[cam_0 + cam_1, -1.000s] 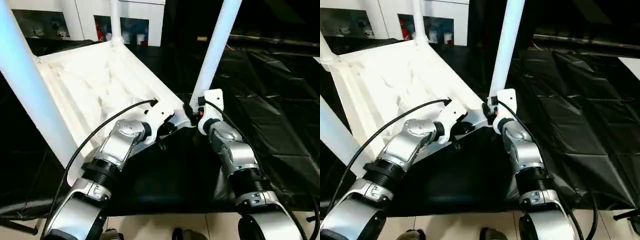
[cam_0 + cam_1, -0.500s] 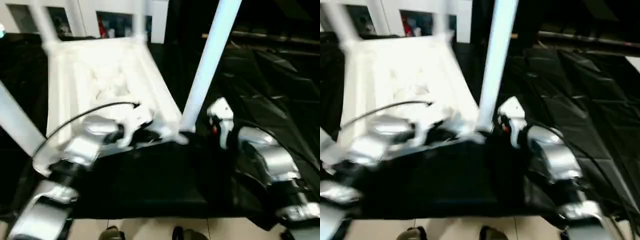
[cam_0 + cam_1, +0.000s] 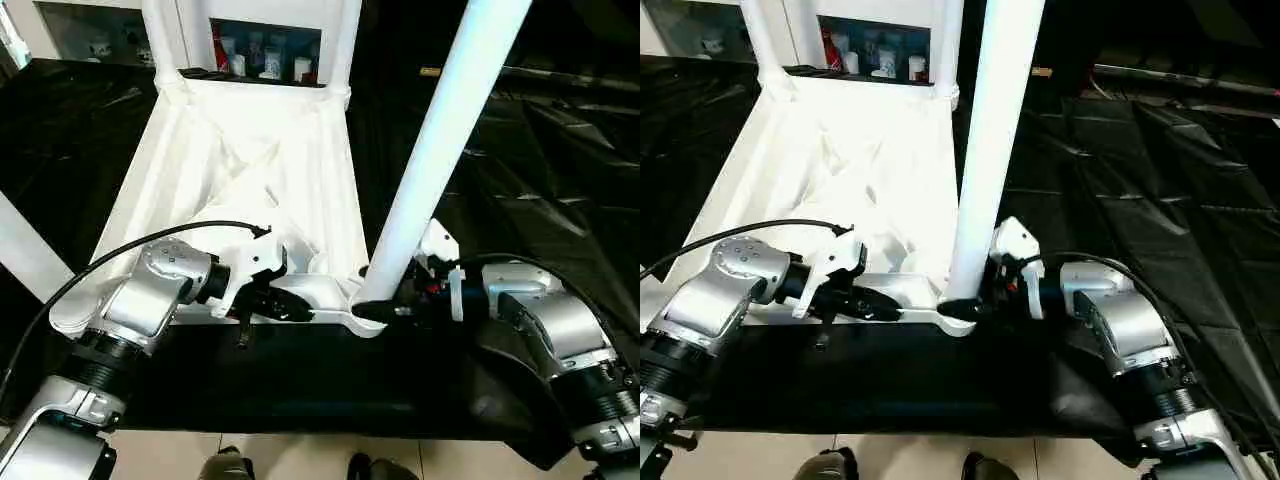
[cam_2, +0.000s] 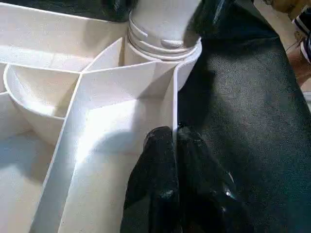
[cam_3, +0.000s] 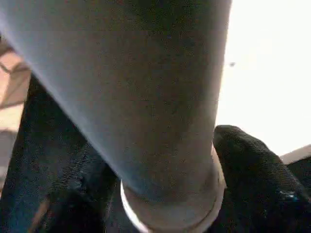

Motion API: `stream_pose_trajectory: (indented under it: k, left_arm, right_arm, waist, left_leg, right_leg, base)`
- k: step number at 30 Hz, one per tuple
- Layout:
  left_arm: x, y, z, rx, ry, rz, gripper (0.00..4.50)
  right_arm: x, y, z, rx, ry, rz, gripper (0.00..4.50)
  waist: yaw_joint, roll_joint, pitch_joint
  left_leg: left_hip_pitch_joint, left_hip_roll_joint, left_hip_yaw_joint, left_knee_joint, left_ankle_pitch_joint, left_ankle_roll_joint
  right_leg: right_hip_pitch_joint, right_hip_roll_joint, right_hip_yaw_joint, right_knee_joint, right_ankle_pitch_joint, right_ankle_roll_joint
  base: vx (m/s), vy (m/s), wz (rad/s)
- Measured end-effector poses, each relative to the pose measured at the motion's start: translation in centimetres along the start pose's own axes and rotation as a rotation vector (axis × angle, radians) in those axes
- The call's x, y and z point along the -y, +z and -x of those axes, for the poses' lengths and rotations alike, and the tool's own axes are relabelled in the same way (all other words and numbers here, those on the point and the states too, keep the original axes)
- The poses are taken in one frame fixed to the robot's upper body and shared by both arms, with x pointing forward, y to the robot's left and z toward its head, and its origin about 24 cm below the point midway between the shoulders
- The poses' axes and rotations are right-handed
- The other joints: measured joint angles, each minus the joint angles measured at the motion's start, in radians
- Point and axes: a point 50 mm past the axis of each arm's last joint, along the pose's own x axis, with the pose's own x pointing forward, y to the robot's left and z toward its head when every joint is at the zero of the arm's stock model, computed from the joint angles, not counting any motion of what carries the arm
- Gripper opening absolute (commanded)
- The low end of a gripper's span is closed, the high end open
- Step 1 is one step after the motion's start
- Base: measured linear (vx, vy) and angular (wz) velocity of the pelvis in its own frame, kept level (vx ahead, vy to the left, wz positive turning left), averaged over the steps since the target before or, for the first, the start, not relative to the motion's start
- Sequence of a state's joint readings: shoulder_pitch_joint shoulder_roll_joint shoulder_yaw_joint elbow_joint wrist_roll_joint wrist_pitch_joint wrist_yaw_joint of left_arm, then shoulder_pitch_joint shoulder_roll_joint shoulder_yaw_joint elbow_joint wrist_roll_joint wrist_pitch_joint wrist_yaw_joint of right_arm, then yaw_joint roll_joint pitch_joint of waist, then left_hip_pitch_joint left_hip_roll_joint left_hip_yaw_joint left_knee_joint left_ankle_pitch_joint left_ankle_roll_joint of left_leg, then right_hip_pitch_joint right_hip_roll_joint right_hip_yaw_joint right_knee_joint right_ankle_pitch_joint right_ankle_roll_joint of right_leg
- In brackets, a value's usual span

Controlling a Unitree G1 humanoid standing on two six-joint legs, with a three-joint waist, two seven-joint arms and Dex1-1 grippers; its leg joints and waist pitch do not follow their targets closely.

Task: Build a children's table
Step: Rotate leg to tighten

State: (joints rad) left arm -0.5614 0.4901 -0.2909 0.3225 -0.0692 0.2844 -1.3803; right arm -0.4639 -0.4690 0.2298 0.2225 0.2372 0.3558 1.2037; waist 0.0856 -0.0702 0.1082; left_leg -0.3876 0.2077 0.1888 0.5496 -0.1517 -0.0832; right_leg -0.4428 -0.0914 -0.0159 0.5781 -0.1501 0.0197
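- Left eye view: the white tabletop [image 3: 240, 170] is seen lying upside down on a surface covered with black sheeting [image 3: 560, 200], its ribbed underside turned up. Legs are seen standing in its corner sockets; the near right leg [image 3: 435, 160] rises steeply from the near right corner. The left gripper [image 3: 290, 300] is laid along the near edge of the tabletop, while the right gripper [image 3: 395, 305] is set at the base of the near right leg.
- Right eye view: the same scene is shown, with a white glass-door cabinet [image 3: 875, 45] visible behind the far end of the tabletop. Two far legs are seen upright at the far corners.
- Left wrist view: the left gripper's two black fingers [image 4: 160, 184] are pressed together on the thin rim wall of the tabletop, one on each side, close to the socket where the leg is seated.
- Right wrist view: the leg fills the space between the right gripper's fingers [image 5: 252, 170], which are held wide apart on either side of its lower end; one finger is seen against the tube, so a grasp around the leg is shown.
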Motion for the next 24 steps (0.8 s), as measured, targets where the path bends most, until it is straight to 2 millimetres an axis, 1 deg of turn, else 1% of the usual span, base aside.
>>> stream_pose_trajectory:
  k: [1,2,4,10,13,15,18,20,23,24]
  left_arm:
    - [0.0,0.0,0.0,0.000,0.000,0.002,0.00]
    - [0.0,0.0,0.1,0.000,0.001,0.003,0.00]
    - [0.0,0.0,0.1,0.001,0.000,0.005,0.00]
    - [0.0,0.0,0.0,0.008,0.003,0.004,0.00]
    - [-0.2,0.0,-0.1,0.012,0.032,0.007,0.00]
    - [-0.8,0.1,-0.4,0.019,0.109,0.014,0.00]
    - [-1.7,0.5,-1.3,0.036,0.215,0.032,0.00]
    - [-2.1,0.8,-2.0,0.040,0.273,0.044,0.00]
    - [-3.0,1.4,-3.3,0.050,0.380,0.072,0.00]
    - [-3.2,1.6,-3.6,0.051,0.402,0.075,0.00]
  right_arm:
    - [0.0,0.1,0.0,0.001,0.002,0.006,2.68]
    - [0.0,0.1,0.0,0.000,0.002,0.017,2.68]
    - [0.0,0.1,0.0,-0.001,0.002,0.020,2.47]
    - [0.0,0.4,-0.1,0.003,-0.007,0.051,2.28]
    - [0.1,0.4,-0.4,0.016,-0.037,0.050,2.22]
    - [0.8,0.1,-0.8,0.059,-0.144,0.006,2.16]
    - [1.9,-0.2,-1.5,0.123,-0.326,-0.059,2.14]
    - [2.4,-0.3,-2.0,0.156,-0.427,-0.106,2.10]
    - [3.6,0.0,-3.2,0.202,-0.621,-0.191,2.07]
    - [3.8,0.0,-3.4,0.202,-0.661,-0.204,2.07]
  waist:
    - [0.000,0.000,0.000]
    - [0.000,0.000,0.000]
    - [0.000,-0.001,0.000]
    - [0.000,-0.001,0.000]
    - [-0.001,-0.001,0.000]
    - [-0.008,-0.001,0.000]
    - [-0.026,-0.002,0.000]
    - [-0.033,-0.003,-0.001]
    - [-0.043,-0.003,-0.001]
    - [-0.045,-0.003,-0.001]
  left_leg:
    - [0.000,0.000,0.000,0.000,0.000,0.000]
    - [0.000,0.000,0.001,0.000,0.000,0.000]
    - [0.000,0.000,0.001,0.000,0.000,0.000]
    - [0.001,0.000,0.002,0.001,0.000,0.000]
    - [0.002,0.001,0.002,0.002,0.000,0.000]
    - [0.004,0.001,0.002,0.005,0.001,0.000]
    - [0.004,0.001,0.001,0.007,0.001,-0.001]
    - [0.005,0.001,0.001,0.007,0.001,-0.001]
    - [0.006,0.000,-0.004,0.007,0.001,-0.001]
    - [0.005,0.000,-0.005,0.007,0.001,-0.001]
  right_leg:
    - [0.000,0.000,0.000,0.000,0.000,0.000]
    - [0.000,0.000,0.000,0.000,0.000,0.000]
    - [0.000,0.000,0.000,0.000,0.000,0.000]
    - [0.000,0.000,0.001,0.002,0.000,0.000]
    - [0.000,0.000,0.001,0.002,0.001,-0.002]
    - [0.002,0.000,0.001,0.003,0.002,-0.003]
    - [0.002,0.000,0.002,0.003,0.002,-0.002]
    - [0.004,0.000,0.002,0.003,0.002,-0.001]
    - [0.003,0.000,0.001,0.003,0.002,-0.001]
    - [0.003,0.000,0.000,0.002,0.002,-0.001]
  base:
    - [0.000,0.000,0.00]
    - [0.000,0.000,0.00]
    - [0.000,0.000,0.00]
    - [0.000,0.000,0.00]
    - [0.000,0.000,0.00]
    - [0.000,0.000,0.00]
    - [0.000,0.000,0.00]
    - [0.000,0.000,0.00]
    - [0.000,0.000,0.00]
    - [0.000,0.000,0.00]
